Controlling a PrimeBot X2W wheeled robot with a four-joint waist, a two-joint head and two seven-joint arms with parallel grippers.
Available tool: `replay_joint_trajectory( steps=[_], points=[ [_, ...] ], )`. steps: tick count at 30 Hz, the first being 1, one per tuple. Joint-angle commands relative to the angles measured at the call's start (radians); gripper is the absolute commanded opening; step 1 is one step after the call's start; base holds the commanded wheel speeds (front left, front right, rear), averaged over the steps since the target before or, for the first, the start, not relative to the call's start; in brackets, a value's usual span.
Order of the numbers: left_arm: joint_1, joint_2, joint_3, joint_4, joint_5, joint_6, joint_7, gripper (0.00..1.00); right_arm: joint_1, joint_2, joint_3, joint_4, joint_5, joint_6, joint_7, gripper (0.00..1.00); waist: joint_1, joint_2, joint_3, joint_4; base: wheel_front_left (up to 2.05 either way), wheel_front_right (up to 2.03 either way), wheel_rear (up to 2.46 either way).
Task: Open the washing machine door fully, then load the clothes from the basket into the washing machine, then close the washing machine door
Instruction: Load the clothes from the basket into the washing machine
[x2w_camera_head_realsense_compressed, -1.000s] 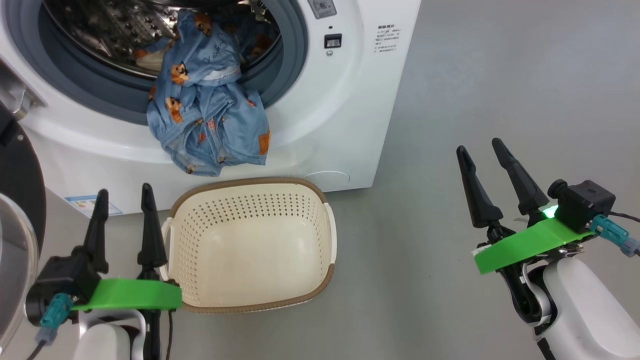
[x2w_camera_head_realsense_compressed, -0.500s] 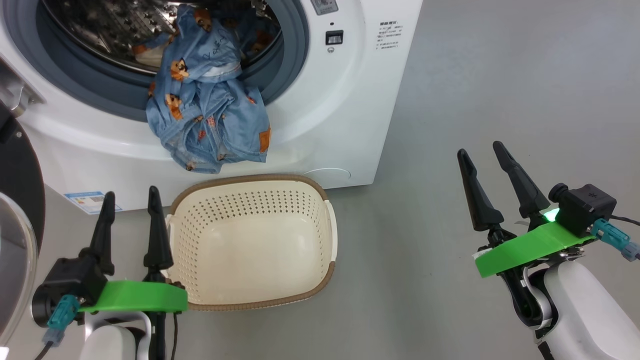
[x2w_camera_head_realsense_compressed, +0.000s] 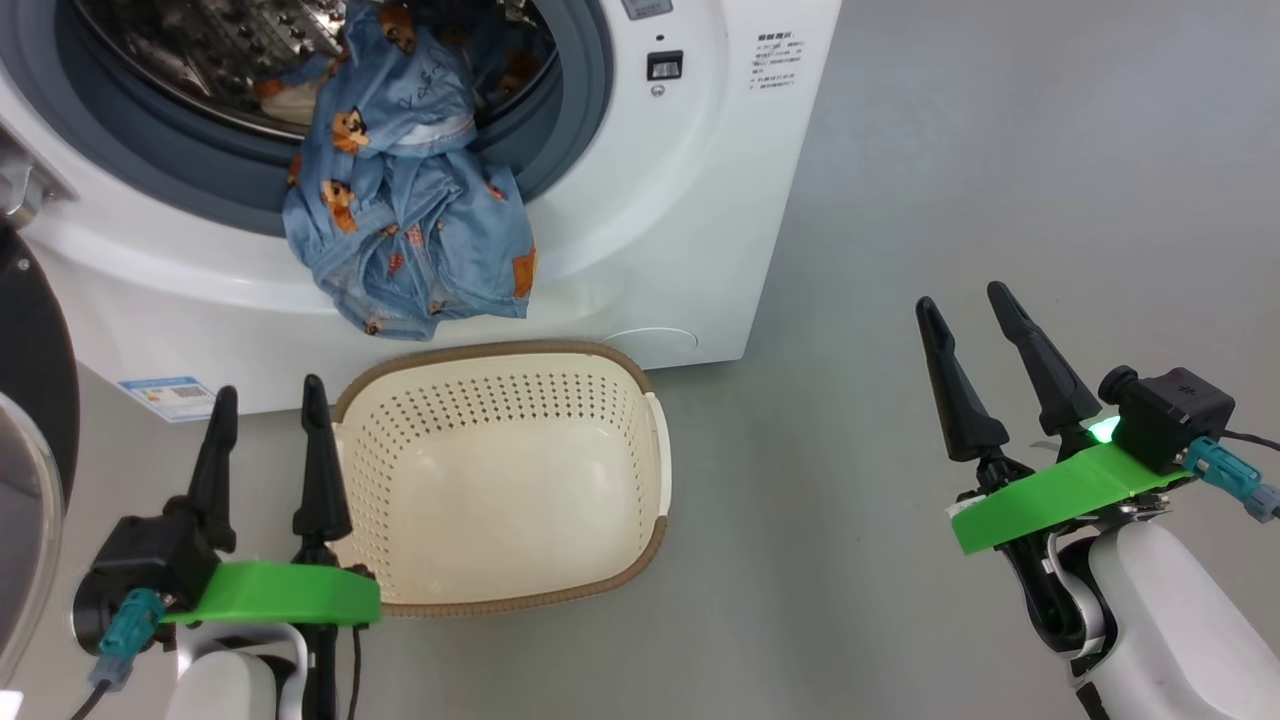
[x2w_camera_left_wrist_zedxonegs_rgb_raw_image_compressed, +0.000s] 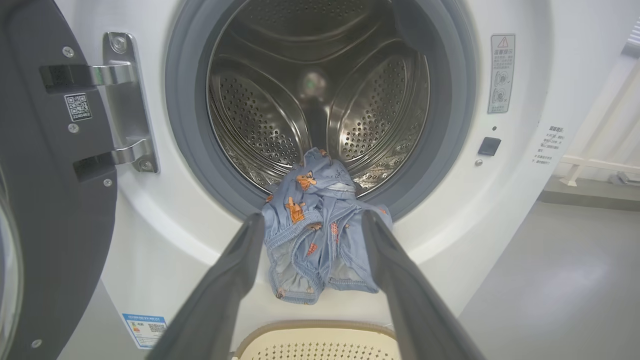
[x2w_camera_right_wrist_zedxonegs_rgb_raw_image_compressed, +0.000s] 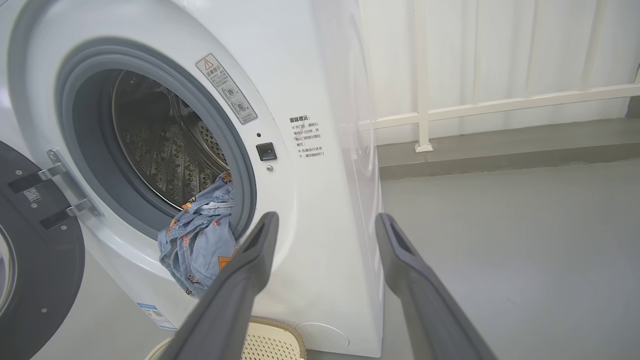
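Observation:
The washing machine (x2w_camera_head_realsense_compressed: 690, 200) stands with its black door (x2w_camera_left_wrist_zedxonegs_rgb_raw_image_compressed: 55, 200) swung wide to the left. Light blue clothes (x2w_camera_head_realsense_compressed: 410, 230) with orange figures spill from the drum over the grey ring and hang down the white front. A cream garment (x2w_camera_head_realsense_compressed: 285, 100) lies deeper in the drum. Below them the cream basket (x2w_camera_head_realsense_compressed: 655, 480) sits on the floor with nothing inside. My left gripper (x2w_camera_head_realsense_compressed: 268, 405) is open just left of the basket, holding nothing. My right gripper (x2w_camera_head_realsense_compressed: 965, 305) is open over bare floor to the right, well away from the machine.
Grey floor (x2w_camera_head_realsense_compressed: 1000, 150) spreads to the right of the machine. A white railing (x2w_camera_right_wrist_zedxonegs_rgb_raw_image_compressed: 500, 105) and pale curtain stand behind it. The door's glass window (x2w_camera_head_realsense_compressed: 25, 530) bulges at the far left, close to my left arm.
The head camera has shifted slightly, so the machine and basket sit a little higher in view. My left gripper has edged a little to the right, toward the basket. The right gripper has barely moved.

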Motion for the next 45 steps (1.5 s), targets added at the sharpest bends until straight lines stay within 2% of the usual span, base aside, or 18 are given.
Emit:
replay_joint_trajectory(
  steps=[1, 9, 14, 27, 36, 45],
  points=[
    [-0.013, 0.011, 0.022, -0.014, -0.011, -0.002, -0.006, 1.00, 0.006, -0.005, 0.007, -0.025, -0.012, 0.004, -0.008, 1.00, 0.0000, 0.0000, 0.005, -0.003, 0.00, 0.00, 0.00],
    [-0.082, 0.015, 0.011, 0.095, -0.051, -0.026, 0.006, 1.00, -0.009, 0.002, 0.009, -0.031, -0.014, 0.004, -0.008, 1.00, 0.0000, 0.0000, 0.043, -0.023, 0.00, 0.00, 0.00],
    [-0.185, 0.039, 0.006, 0.226, -0.094, -0.048, 0.024, 1.00, -0.024, 0.010, 0.013, -0.033, -0.011, 0.004, -0.008, 1.00, 0.0000, 0.0000, 0.083, -0.050, 0.00, 0.00, 0.00],
    [-0.437, 0.080, -0.058, 0.541, -0.087, -0.062, 0.033, 1.00, -0.068, 0.031, 0.006, -0.056, -0.016, 0.004, -0.008, 1.00, 0.0000, 0.0000, 0.213, -0.104, 0.00, 0.00, 0.00],
    [-0.594, 0.111, -0.059, 0.727, -0.078, -0.050, 0.009, 1.00, -0.091, 0.051, -0.002, -0.071, -0.022, 0.004, -0.008, 1.00, 0.0000, 0.0000, 0.299, -0.156, 0.00, 0.00, 0.00],
    [-0.721, 0.159, -0.020, 0.854, -0.108, -0.013, 0.001, 1.00, -0.107, 0.064, -0.010, -0.088, -0.028, 0.004, -0.008, 1.00, 0.0000, 0.0000, 0.368, -0.194, 0.00, 0.00, 0.00]
  ],
)
